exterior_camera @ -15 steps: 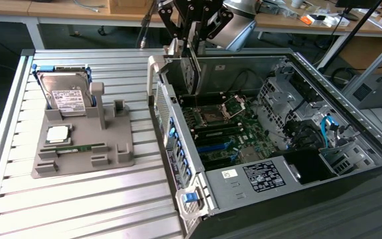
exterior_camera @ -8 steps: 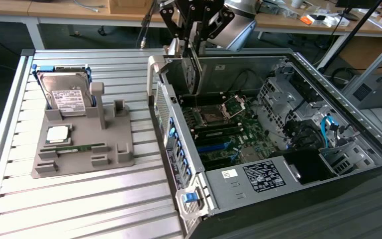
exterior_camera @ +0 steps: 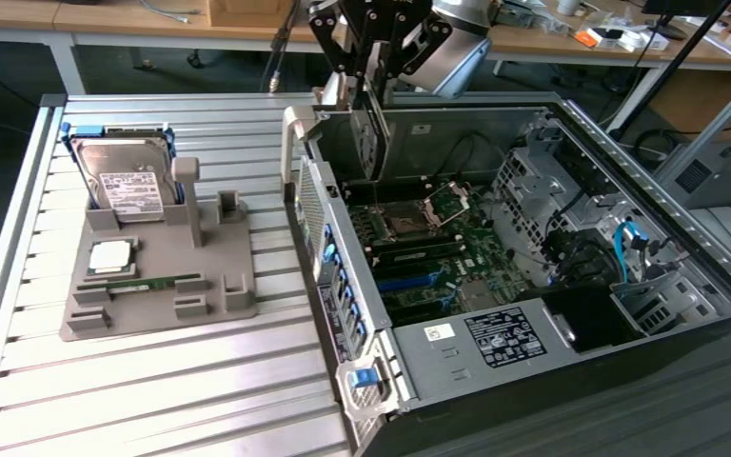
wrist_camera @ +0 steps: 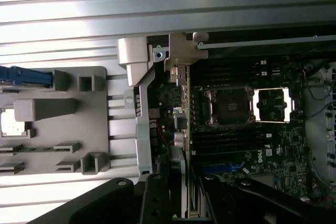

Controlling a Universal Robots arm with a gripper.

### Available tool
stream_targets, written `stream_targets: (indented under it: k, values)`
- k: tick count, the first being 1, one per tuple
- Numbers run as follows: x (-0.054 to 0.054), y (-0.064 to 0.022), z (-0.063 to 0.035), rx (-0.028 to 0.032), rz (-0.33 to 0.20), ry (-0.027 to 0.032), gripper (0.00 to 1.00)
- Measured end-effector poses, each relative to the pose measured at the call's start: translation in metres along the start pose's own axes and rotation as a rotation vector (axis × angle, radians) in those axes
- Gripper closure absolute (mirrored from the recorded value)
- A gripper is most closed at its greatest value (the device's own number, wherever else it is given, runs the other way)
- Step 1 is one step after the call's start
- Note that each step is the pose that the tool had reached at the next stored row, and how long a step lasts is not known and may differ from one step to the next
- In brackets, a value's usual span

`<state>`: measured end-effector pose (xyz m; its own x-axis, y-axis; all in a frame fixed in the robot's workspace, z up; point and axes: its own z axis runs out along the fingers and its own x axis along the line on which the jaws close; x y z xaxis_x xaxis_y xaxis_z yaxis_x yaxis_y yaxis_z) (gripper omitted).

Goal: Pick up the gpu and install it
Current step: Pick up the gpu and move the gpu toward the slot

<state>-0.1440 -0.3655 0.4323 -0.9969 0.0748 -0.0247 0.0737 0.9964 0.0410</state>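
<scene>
The gpu (exterior_camera: 373, 143) hangs edge-on, gripped in your pincer (exterior_camera: 376, 74), above the open case (exterior_camera: 664, 209); the sticker (exterior_camera: 505, 335) words are too tiny to read.

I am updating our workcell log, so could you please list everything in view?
computer case: one, black and silver, the exterior view's right
motherboard: one, green, inside the case
holder: one, gray, the exterior view's left
hard drive: one, silver, white label, standing on holder
processor chip: one, silver, flat on holder
RAM stick: one, green, flat on holder
table: one, silver slats, under the holder
gpu: one, thin card, upright above the motherboard
gripper: one, black, shut on the gpu
</scene>
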Motion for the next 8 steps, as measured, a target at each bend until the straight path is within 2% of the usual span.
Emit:
stream_targets:
  k: [8]
  values:
    - [-0.0039, 0.0003, 0.0001, 0.0000, 0.000, 0.0000, 0.73]
